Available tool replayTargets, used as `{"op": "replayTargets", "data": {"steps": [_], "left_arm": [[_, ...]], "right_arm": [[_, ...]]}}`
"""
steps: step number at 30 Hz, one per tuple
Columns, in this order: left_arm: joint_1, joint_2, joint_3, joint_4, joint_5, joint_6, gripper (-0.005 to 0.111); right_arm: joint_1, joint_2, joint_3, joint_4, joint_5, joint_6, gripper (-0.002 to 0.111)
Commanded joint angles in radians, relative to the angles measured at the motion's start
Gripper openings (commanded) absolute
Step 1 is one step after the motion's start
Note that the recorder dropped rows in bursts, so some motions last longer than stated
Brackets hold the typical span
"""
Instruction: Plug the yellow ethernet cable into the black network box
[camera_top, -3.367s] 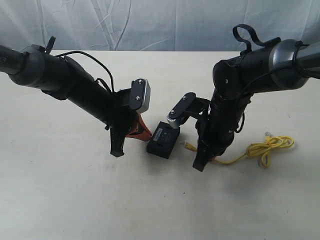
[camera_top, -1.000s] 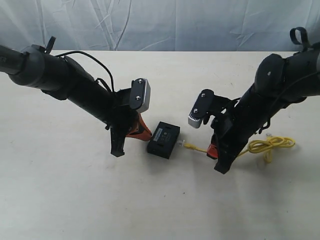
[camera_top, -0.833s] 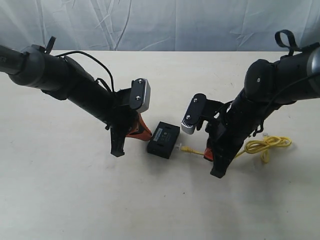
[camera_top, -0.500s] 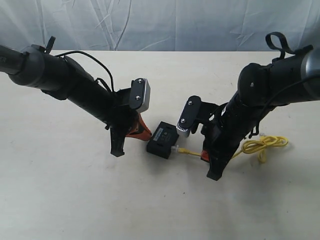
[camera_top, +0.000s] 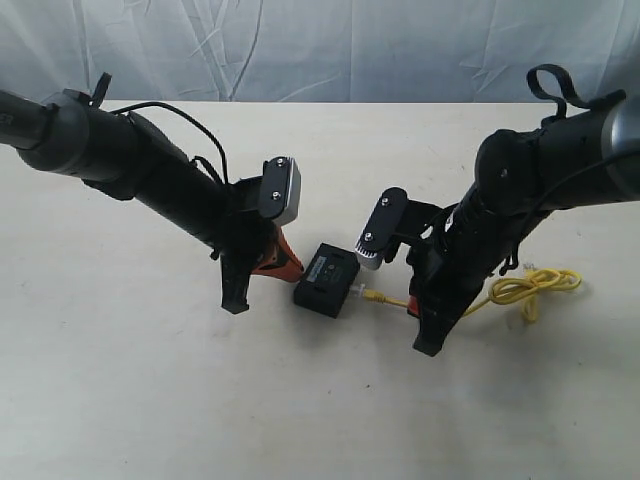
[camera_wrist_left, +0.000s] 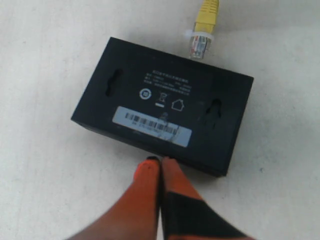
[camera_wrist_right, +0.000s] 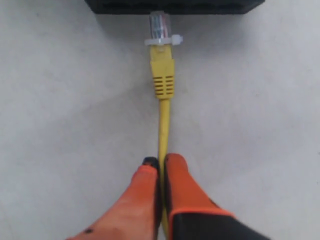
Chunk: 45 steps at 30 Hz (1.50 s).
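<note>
The black network box (camera_top: 327, 281) lies flat mid-table, its pale label (camera_wrist_left: 151, 126) facing up. My left gripper (camera_wrist_left: 160, 162) is shut and empty, its orange fingertips (camera_top: 285, 264) resting against the box's near edge. My right gripper (camera_wrist_right: 161, 162) is shut on the yellow ethernet cable (camera_wrist_right: 163, 120), a short way behind its clear plug (camera_wrist_right: 160, 24). The plug points straight at the box's side (camera_wrist_right: 210, 6), with its tip at that face. I cannot tell whether it sits in a port. In the left wrist view the plug (camera_wrist_left: 201, 44) shows at the box's far edge. The rest of the cable trails right into loose loops (camera_top: 535, 288).
The pale tabletop (camera_top: 150, 400) stretches out around the box. A wrinkled white backdrop (camera_top: 320, 50) hangs behind the table's far edge. Both dark arms (camera_top: 140, 170) slant in over the middle of the table from either side.
The right gripper carried the plug left to the box's side over the last second, then eased slightly back to the right. The cable loops shifted with it. The left arm stayed still.
</note>
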Motion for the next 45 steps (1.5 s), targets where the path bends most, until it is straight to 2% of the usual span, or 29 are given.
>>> {"op": "replayTargets", "data": {"steps": [1, 9, 12, 14, 22, 29, 45], "left_arm": [[-0.001, -0.001, -0.003, -0.011, 0.002, -0.007, 0.000], [-0.001, -0.001, -0.003, -0.011, 0.002, -0.007, 0.000], [-0.001, -0.001, -0.003, -0.011, 0.002, -0.007, 0.000], [-0.001, -0.001, -0.003, -0.011, 0.004, -0.007, 0.000], [-0.001, -0.001, -0.003, -0.011, 0.004, -0.007, 0.000], [-0.001, -0.001, -0.003, -0.011, 0.004, -0.007, 0.000], [-0.001, -0.001, -0.003, -0.011, 0.004, -0.007, 0.000]], "right_arm": [[0.002, -0.007, -0.002, -0.012, -0.006, 0.011, -0.001], [0.029, -0.007, -0.002, -0.045, -0.002, 0.019, -0.001], [0.070, -0.007, -0.002, -0.248, -0.028, 0.260, -0.001], [0.070, -0.007, -0.002, -0.295, -0.021, 0.327, -0.001], [0.075, -0.007, -0.002, -0.290, -0.014, 0.323, -0.001], [0.124, -0.007, -0.002, -0.309, -0.014, 0.314, -0.001], [0.124, -0.007, -0.002, -0.288, -0.054, 0.334, -0.001]]}}
